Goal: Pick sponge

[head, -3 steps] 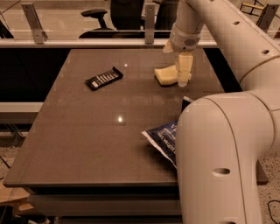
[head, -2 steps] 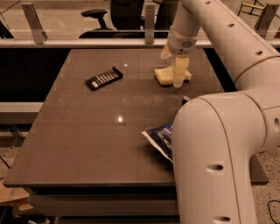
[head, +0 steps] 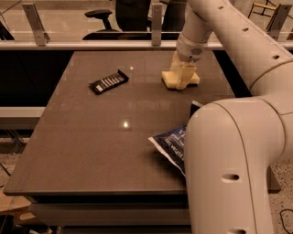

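The claw (head: 182, 75) is down on the sponge (head: 167, 78) now. A second ago it hung a little to the right and higher; it has slid left and dropped, so it sits right over the pale yellow block at the far right of the counter (head: 91, 151). I can't tell from here whether it has closed or is only straddling the foam. The sponge hasn't budged and lies flat on the surface, not lifted. I'd say this is the grasp itself: squeeze, then raise.

Nearest to me, the robot's big arm (head: 229, 160) fills the right side and hides part of a blue bag (head: 168, 141) lying at the near right of the counter. The brown top is glossy, with a couple of light spots shining on it. Further back on the left lies a black flat pack (head: 108, 82), well apart from the sponge. Past the far edge runs a pale rail (head: 91, 45), and behind that stands an office chair (head: 98, 13).
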`<action>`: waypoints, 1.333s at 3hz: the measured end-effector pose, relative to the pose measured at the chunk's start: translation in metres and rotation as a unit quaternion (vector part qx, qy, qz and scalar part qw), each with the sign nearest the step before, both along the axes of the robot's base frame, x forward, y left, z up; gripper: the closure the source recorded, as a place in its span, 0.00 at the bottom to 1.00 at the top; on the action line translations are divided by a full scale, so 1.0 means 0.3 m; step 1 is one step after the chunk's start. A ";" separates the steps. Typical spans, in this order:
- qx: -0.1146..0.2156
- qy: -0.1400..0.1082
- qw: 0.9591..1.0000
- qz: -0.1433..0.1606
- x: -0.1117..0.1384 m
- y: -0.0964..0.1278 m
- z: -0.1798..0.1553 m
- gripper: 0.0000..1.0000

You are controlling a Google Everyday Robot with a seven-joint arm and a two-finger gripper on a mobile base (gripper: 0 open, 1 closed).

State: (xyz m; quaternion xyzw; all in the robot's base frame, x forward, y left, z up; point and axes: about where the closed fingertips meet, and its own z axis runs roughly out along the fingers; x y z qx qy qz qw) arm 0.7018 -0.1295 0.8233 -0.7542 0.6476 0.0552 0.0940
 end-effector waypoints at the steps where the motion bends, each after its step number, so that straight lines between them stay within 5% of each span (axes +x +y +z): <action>1: 0.003 0.005 1.000 -0.003 -0.015 -0.008 -0.011 0.80; 2: 0.002 0.005 1.000 -0.003 -0.017 -0.009 -0.007 1.00; 4: -0.041 -0.024 0.999 -0.011 -0.044 -0.020 0.137 1.00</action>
